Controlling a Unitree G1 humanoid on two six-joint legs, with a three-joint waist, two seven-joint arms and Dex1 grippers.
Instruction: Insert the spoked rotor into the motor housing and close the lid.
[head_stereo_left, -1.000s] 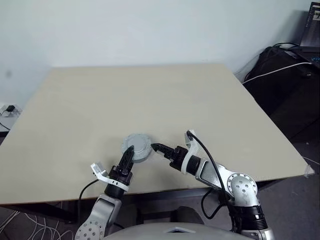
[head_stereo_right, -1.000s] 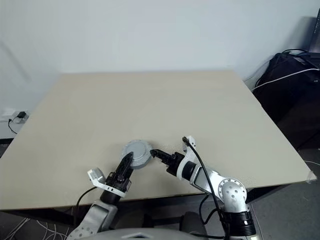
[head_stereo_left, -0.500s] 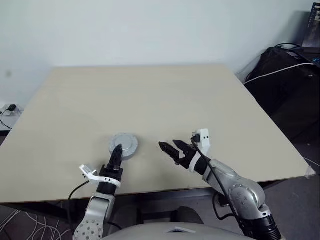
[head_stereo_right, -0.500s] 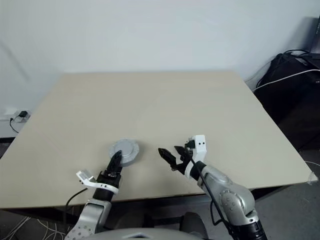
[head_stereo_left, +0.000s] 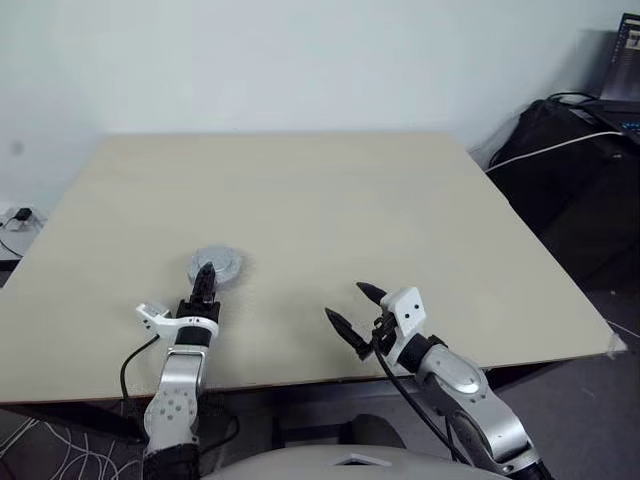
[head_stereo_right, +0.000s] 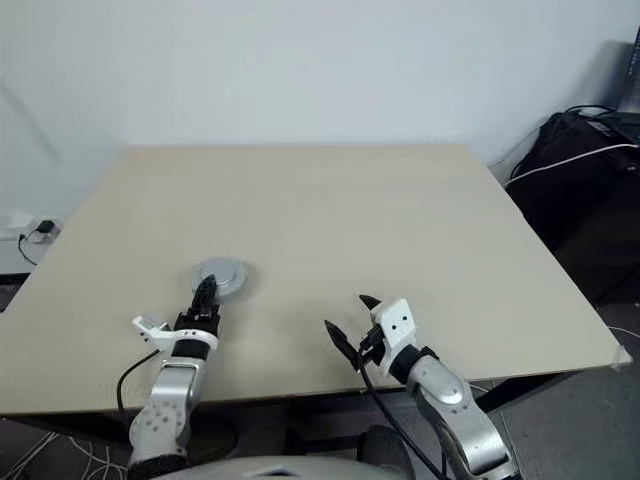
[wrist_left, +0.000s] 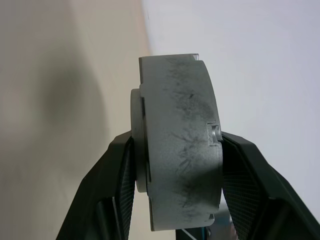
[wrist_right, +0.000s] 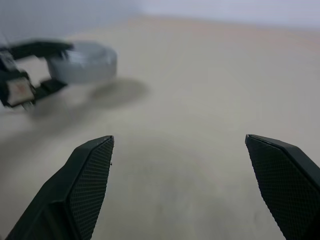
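1. A wide, pale beige desk (head_stereo_left: 330, 200) stands against a plain light wall, seen from above over the robot's two arms.
2. The left hand (head_stereo_left: 205, 277) reaches forward near the desk's front-left part, its two black fingers (wrist_left: 117, 200) pinching a round grey assembly from opposite sides.
3. That round grey piece is the closed motor housing (head_stereo_left: 215, 267), capped by the lid (wrist_left: 136, 145); the left wrist view shows it edge-on as a thick grey drum with dark scuff marks, a thinner stepped disc on one face and a small notch on the other edge.
4. The housing is held just over the desk; a soft shadow lies under it in the right wrist view (wrist_right: 85, 61), and whether it touches the surface cannot be told.
5. The spoked rotor cannot be seen apart from the closed housing.
6. The right hand (head_stereo_left: 356, 308) sits near the desk's front edge, to the right of the housing and well apart from it, its fingers (wrist_right: 92, 175) spread wide with nothing between them but bare desk.
7. A white bracket (head_stereo_left: 404, 308) sits on the right wrist, with a black cable running back along the arm.
8. Beyond the desk's right side lies a dark bag (head_stereo_left: 570, 160) with a white cable across it.
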